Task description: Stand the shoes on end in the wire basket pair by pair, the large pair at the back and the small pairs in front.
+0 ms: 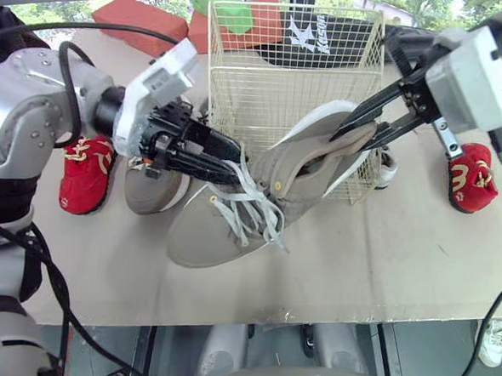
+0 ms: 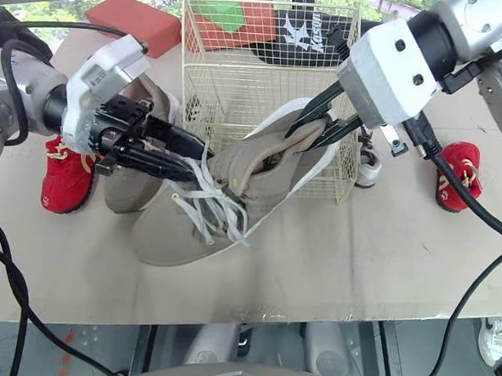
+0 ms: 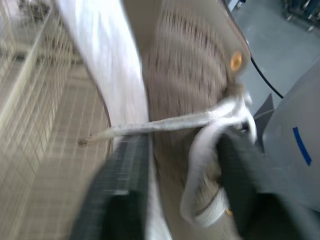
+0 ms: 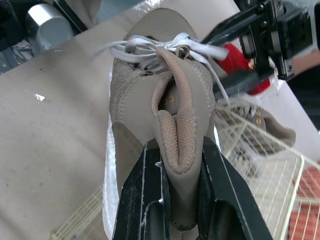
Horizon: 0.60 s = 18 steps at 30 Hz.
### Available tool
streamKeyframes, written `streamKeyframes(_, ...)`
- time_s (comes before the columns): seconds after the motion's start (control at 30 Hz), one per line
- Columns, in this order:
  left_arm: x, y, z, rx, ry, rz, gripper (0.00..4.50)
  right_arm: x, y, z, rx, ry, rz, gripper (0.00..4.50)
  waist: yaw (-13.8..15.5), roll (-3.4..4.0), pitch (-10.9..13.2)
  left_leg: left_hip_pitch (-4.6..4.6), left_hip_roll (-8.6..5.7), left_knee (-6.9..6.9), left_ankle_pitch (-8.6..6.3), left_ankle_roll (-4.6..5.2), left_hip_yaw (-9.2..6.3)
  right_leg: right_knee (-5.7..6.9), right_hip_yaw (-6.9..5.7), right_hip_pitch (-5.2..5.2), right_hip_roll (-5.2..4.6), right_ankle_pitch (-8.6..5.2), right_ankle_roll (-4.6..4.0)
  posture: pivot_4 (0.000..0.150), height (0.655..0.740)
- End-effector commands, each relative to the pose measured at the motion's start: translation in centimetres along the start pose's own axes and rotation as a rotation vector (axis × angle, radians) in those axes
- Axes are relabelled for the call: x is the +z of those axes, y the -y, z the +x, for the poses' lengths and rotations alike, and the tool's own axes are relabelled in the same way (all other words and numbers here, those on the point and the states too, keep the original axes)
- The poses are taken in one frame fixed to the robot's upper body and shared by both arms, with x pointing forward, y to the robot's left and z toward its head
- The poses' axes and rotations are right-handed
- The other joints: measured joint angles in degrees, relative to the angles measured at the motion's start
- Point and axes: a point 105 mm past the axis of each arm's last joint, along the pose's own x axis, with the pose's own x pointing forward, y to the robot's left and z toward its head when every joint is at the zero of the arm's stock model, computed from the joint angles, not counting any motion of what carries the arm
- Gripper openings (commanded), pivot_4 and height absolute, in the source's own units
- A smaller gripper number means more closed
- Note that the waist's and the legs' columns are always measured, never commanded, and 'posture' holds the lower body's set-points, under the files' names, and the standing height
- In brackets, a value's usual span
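Between the two grippers hangs the big shoe (image 1: 259,188), its toe held above the table (image 1: 401,248) and its heel lifted against the front of the basket (image 1: 241,77), not yet inside. The right gripper (image 1: 361,131) is clamped tight on the padded heel collar. The left gripper (image 1: 227,165) is partly open at the laced upper, with loose laces trailing round its fingers.

The shoe looks light but floppy. The collar folds under the pinch, so I'd judge the firm heel or the sole edge a steadier hold, and those laces could catch in the wire.

Under the left gripper's arm lies the other big shoe (image 1: 148,190). A small red shoe (image 1: 86,174) sits beyond that, and another (image 1: 472,176) lies to the outside of the right gripper. The table is plain, matte and beige, with coloured blocks (image 1: 142,19) behind the basket and greenery beyond the far edge.
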Motion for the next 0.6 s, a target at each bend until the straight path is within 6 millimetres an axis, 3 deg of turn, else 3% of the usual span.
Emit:
streamKeyframes(0.03, -0.7, 0.4, 0.4, 0.016, -0.053, 0.066, 2.96, 1.4, 0.4, -0.9, -0.004, 0.017, -0.065, 0.0, 0.0, 0.0, 0.0, 0.0, 0.0, 0.0, 0.0, 0.0, 0.0, 0.0, 0.0, 0.0, -0.02, 0.0, 0.0, 0.15, 0.74)
streamKeyframes(0.1, -1.7, 0.4, 0.7, 0.014, -0.097, 0.073, 2.96, 1.5, 0.4, -0.9, -0.008, 0.021, -0.068, 0.0, 0.0, 0.0, 0.0, 0.0, 0.0, 0.01, 0.0, 0.0, 0.01, -0.01, 0.02, 0.0, -0.03, 0.0, 0.0, 0.15, 0.74)
streamKeyframes(0.13, -2.0, 0.3, 0.9, 0.021, -0.107, 0.078, 2.34, 1.5, 0.5, -1.0, -0.011, 0.022, -0.07, 0.0, 0.0, 0.0, 0.0, 0.0, 0.0, 0.01, 0.0, 0.0, 0.02, -0.01, 0.03, 0.0, -0.03, 0.0, 0.0, 0.15, 0.74)
streamKeyframes(0.33, -2.3, 0.4, 2.1, 0.019, -0.086, 0.074, 0.09, 1.4, 0.4, -0.9, -0.02, 0.031, -0.064, 0.0, 0.1, 0.0, 0.0, 0.0, 0.0, 0.03, 0.0, 0.0, 0.0, 0.01, 0.01, 0.01, -0.03, 0.0, 0.0, 0.15, 0.74)
streamKeyframes(0.5, -1.6, 0.2, 1.8, 0.064, 0.003, 0.078, 0.02, 0.7, 0.5, -1.3, -0.058, 0.024, -0.005, 0.0, 0.1, 0.0, 0.0, -0.01, 0.0, 0.04, 0.0, 0.0, -0.01, 0.02, 0.01, 0.0, -0.03, 0.0, 0.0, 0.15, 0.74)
streamKeyframes(0.57, -1.1, 0.2, 1.4, 0.091, 0.067, 0.066, 0.0, -0.1, 1.4, -1.3, -0.083, 0.03, 0.073, 0.92, -0.1, 0.0, 0.0, -0.01, 0.0, 0.05, 0.0, 0.0, 0.0, 0.04, 0.02, 0.0, -0.03, 0.0, 0.0, 0.15, 0.74)
streamKeyframes(0.6, -1.0, 0.2, 1.3, 0.1, 0.082, 0.06, 0.0, -0.4, 1.7, -1.3, -0.088, 0.031, 0.094, 1.16, -0.2, 0.0, 0.0, 0.03, 0.0, 0.05, 0.0, 0.0, 0.02, 0.07, 0.08, 0.0, -0.03, 0.01, 0.0, 0.15, 0.74)
